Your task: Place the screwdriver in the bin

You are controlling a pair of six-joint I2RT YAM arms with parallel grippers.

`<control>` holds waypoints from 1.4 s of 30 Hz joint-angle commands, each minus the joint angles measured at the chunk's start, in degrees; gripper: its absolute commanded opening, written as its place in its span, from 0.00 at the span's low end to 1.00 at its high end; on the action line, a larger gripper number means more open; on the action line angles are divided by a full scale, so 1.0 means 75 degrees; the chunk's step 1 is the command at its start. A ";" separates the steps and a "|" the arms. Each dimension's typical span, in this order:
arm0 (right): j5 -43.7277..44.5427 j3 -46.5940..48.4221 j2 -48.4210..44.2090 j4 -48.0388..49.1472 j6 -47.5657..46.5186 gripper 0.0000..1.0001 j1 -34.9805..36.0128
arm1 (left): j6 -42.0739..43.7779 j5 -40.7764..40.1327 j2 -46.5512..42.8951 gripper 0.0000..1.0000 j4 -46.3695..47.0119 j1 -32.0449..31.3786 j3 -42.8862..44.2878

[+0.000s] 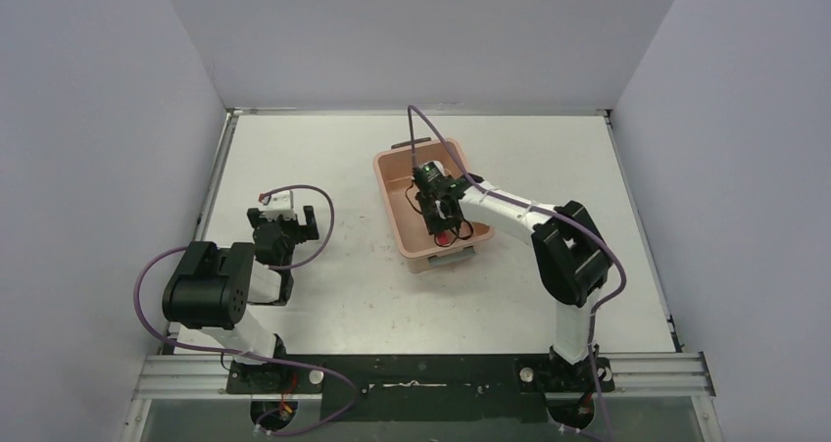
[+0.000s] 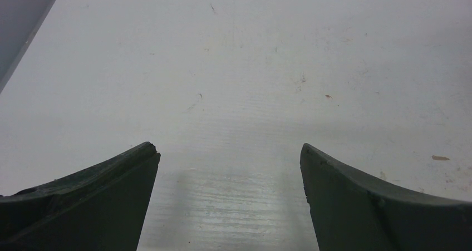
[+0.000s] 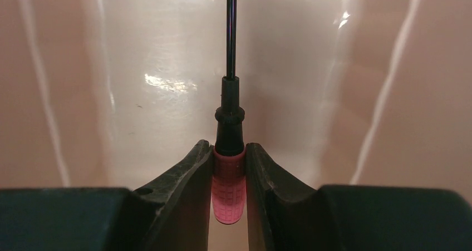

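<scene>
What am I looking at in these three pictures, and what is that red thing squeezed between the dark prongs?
These are two robot arms bolted to a white table. The overhead picture is taken from above and behind them; the other two come from small cameras on each wrist. The right gripper is reaching down into a pink bin, the only loose thing seen on the table, and is shut on the red handle of a small screwdriver, its thin black shaft pointing away over the bin's floor. The left gripper is open, holding nothing, with only bare table beneath it.

A robotics lab test cell is showing here: plain grey walls (image 1: 108, 119) are enclosing a white table (image 1: 333, 295) edged by aluminium rails (image 1: 441, 373).
</scene>
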 commanded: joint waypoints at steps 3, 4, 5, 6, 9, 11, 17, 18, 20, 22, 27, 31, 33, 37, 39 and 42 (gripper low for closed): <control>-0.0245 -0.0064 0.0544 0.0935 0.0312 0.02 -0.0053 | -0.0029 0.0037 -0.0082 0.97 0.0241 -0.0009 0.0119; -0.0268 -0.0075 0.0663 0.0958 0.0331 0.03 -0.0055 | -0.0029 0.0037 -0.0084 0.97 0.0248 -0.0009 0.0118; -0.0292 -0.0082 0.0755 0.0977 0.0348 0.05 -0.0050 | -0.0031 0.0037 -0.0082 0.97 0.0241 -0.0009 0.0119; -0.0309 -0.0112 0.0808 0.0995 0.0377 0.09 -0.0062 | -0.0024 0.0036 -0.0078 0.97 0.0240 -0.0009 0.0119; -0.0285 -0.0159 0.0787 0.1020 0.0453 0.35 -0.0058 | -0.0024 0.0037 -0.0080 0.97 0.0242 -0.0009 0.0119; -0.0176 -0.0192 0.0651 0.1005 0.0479 0.60 -0.0049 | -0.0027 0.0037 -0.0076 0.97 0.0245 -0.0009 0.0119; 0.0128 0.0045 -0.0023 0.0619 0.0446 0.93 -0.0031 | -0.0023 0.0037 -0.0074 0.97 0.0247 -0.0009 0.0119; 0.0221 0.0122 -0.0200 0.0527 0.0417 0.97 -0.0026 | -0.0029 0.0037 -0.0081 0.97 0.0244 -0.0009 0.0119; 0.0352 0.0301 -0.0572 0.0372 0.0332 1.00 -0.0019 | -0.0024 0.0037 -0.0074 0.97 0.0252 -0.0009 0.0119; 0.0448 0.0454 -0.1006 0.0286 0.0214 1.00 -0.0008 | -0.0031 0.0037 -0.0079 0.97 0.0246 -0.0009 0.0119; 0.1063 0.0596 -0.2266 0.0371 -0.0238 1.00 -0.0040 | -0.0033 0.0037 -0.0079 0.97 0.0253 -0.0009 0.0119; 0.1908 -0.0198 -0.3652 0.1098 -0.0477 1.00 -0.0589 | -0.0025 0.0037 -0.0079 0.97 0.0239 -0.0009 0.0119; 0.1644 -0.0819 -0.4263 0.1610 -0.0489 1.00 -0.1253 | -0.0032 0.0035 -0.0082 0.97 0.0237 -0.0009 0.0119; 0.1726 -0.2405 -0.5240 0.2617 -0.0763 1.00 -0.2258 | -0.0034 0.0035 -0.0078 0.97 0.0240 -0.0009 0.0119; 0.1779 -0.3032 -0.5553 0.2944 -0.0799 1.00 -0.2770 | -0.0029 0.0037 -0.0081 0.97 0.0238 -0.0009 0.0119; 0.1744 -0.4169 -0.5939 0.3784 -0.0677 1.00 -0.3660 | -0.0033 0.0035 -0.0082 0.97 0.0237 -0.0009 0.0119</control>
